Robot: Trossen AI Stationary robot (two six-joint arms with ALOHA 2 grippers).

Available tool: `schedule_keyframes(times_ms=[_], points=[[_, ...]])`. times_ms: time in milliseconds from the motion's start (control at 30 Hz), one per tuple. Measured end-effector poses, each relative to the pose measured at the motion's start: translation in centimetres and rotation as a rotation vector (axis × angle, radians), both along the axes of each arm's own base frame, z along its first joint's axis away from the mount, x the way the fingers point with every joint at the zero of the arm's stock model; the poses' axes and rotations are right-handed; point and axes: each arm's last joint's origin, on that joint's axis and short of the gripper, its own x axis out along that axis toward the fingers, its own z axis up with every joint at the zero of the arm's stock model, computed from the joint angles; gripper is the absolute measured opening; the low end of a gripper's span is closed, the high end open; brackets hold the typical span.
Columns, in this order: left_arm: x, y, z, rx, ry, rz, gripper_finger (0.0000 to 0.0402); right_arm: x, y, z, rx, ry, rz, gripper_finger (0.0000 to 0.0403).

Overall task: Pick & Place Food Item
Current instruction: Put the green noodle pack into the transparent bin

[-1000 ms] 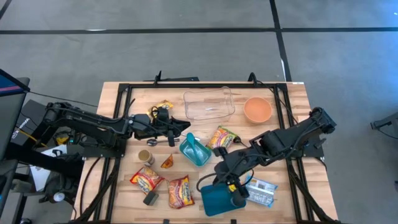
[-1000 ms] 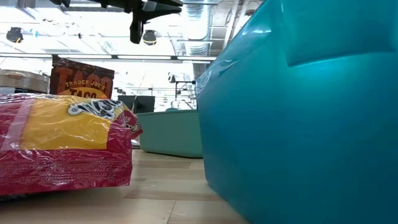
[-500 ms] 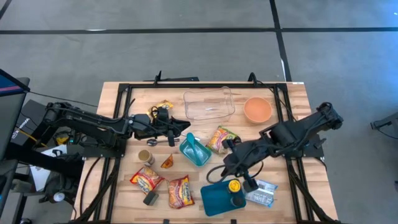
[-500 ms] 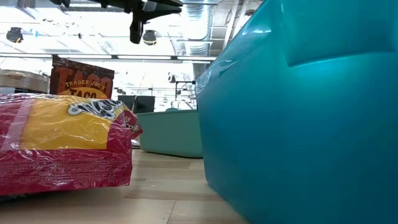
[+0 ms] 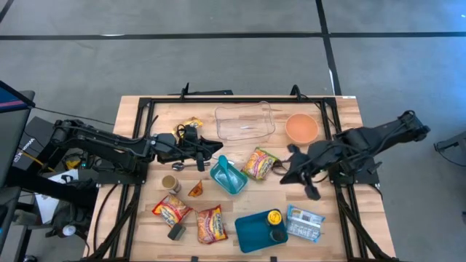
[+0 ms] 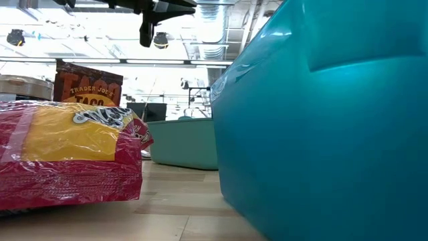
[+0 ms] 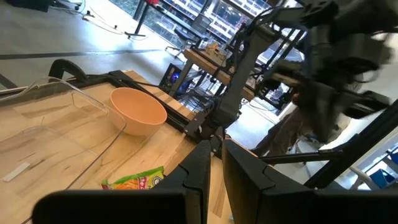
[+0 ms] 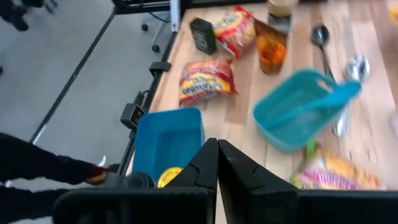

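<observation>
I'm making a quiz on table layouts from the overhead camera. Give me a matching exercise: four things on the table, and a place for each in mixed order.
Things:
1. orange bowl
2. clear tray
3. yellow lid
4. black box

Places:
A. front left
B. on the blue tray
C. back right
D. back middle

Pairs: 1-C, 2-D, 3-B, 4-A
</observation>
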Motion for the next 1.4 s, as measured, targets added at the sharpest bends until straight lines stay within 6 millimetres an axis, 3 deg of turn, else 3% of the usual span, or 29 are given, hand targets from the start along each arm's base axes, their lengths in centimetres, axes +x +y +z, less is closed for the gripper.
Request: schedule_keyframes(times_ms=[267, 467, 767, 900, 1400], points=[[0.0, 0.0, 0.0, 0.0, 0.0, -0.001, 0.0036, -3.7, -2.3, -3.0, 0.095, 0.035, -0.152, 0.0004], [0.0, 0.0, 0.0, 0.0, 0.0, -0.001, 0.0036, -5.1, -3.3, -6.3, 0.186, 0.11, -0.342, 0.0004], [0.0, 0.0, 0.0, 0.0, 0.0, -0.004, 0.0036, -5.3, -5.8, -11.3, 0.296, 0.179, -0.815, 0.0004], [0.0, 0.0, 0.0, 0.0, 0.0, -0.004, 0.0036, -5.2, -7.5, -13.2, 0.294, 0.217, -0.947, 0.0004], [0.0, 0.0, 0.0, 0.0, 0.0, 0.001, 0.0036, -3.1, -11.0, -17.2, 0.502, 0.233, -0.961, 0.0004]])
